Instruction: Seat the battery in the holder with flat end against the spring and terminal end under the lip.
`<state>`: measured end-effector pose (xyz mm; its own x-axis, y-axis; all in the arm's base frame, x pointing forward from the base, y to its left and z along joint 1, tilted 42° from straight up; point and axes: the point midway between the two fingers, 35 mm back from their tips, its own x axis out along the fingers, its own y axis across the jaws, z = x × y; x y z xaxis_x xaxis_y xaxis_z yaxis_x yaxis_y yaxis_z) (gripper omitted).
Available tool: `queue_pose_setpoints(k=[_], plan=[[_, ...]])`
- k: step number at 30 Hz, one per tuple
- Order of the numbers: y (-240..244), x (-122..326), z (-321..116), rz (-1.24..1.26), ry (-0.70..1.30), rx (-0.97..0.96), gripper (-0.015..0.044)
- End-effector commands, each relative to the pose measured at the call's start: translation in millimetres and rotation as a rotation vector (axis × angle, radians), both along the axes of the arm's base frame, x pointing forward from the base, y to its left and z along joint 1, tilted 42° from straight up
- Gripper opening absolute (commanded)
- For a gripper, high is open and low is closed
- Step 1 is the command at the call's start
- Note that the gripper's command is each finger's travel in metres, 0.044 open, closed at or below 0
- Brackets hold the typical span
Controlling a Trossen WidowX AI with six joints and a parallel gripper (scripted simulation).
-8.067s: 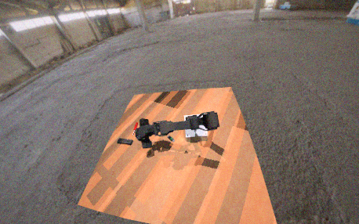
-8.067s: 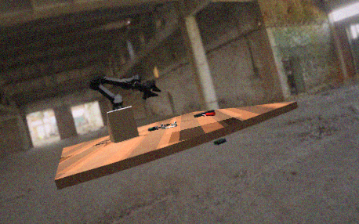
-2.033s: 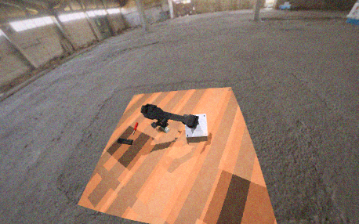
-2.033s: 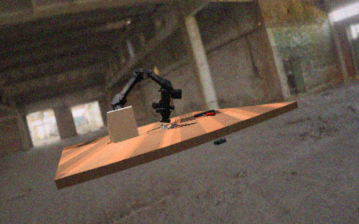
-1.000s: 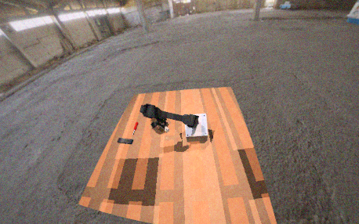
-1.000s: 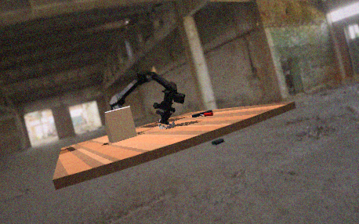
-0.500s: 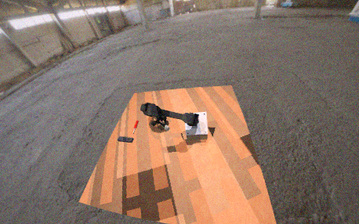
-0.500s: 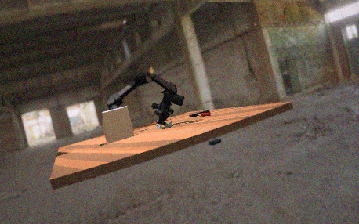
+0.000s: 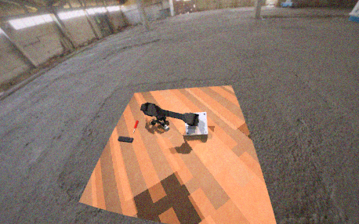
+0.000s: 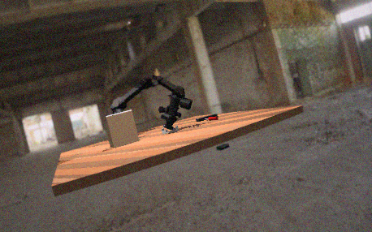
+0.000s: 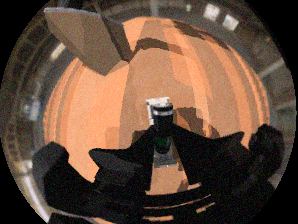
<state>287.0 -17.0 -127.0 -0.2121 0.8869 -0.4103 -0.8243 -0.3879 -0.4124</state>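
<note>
My gripper [image 11: 162, 126] is shut on the battery [image 11: 163, 120], a dark cylinder with a pale band near its upper end in the wrist view. A small white piece [image 11: 150, 103], which looks like one end of the holder, shows just behind that end. A light grey piece shows below the battery between the fingers. Whether the battery touches the holder, and the spring and lip, cannot be made out. In the top view the gripper end of the arm is over the left part of a white plate [image 9: 202, 128]; in the exterior view the fingertips are hidden.
A tall tan block [image 10: 123, 129] [image 11: 87, 42] with a white top edge stands on the wooden table [image 9: 223, 168] [image 10: 158, 147]. A red-handled tool [image 9: 136, 124] [image 10: 212, 118] and a black bar [image 9: 125, 139] lie beyond the arm's base.
</note>
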Motion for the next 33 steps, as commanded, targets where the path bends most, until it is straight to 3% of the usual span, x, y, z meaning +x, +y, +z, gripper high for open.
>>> queue_pose_setpoints(k=[1, 33], plan=[[-1.6, 1.2, -3.4, 0.0, 0.0, 0.001, 0.0081], [-6.4, 6.6, -11.2, -0.009, -0.013, -0.055, 0.0081]])
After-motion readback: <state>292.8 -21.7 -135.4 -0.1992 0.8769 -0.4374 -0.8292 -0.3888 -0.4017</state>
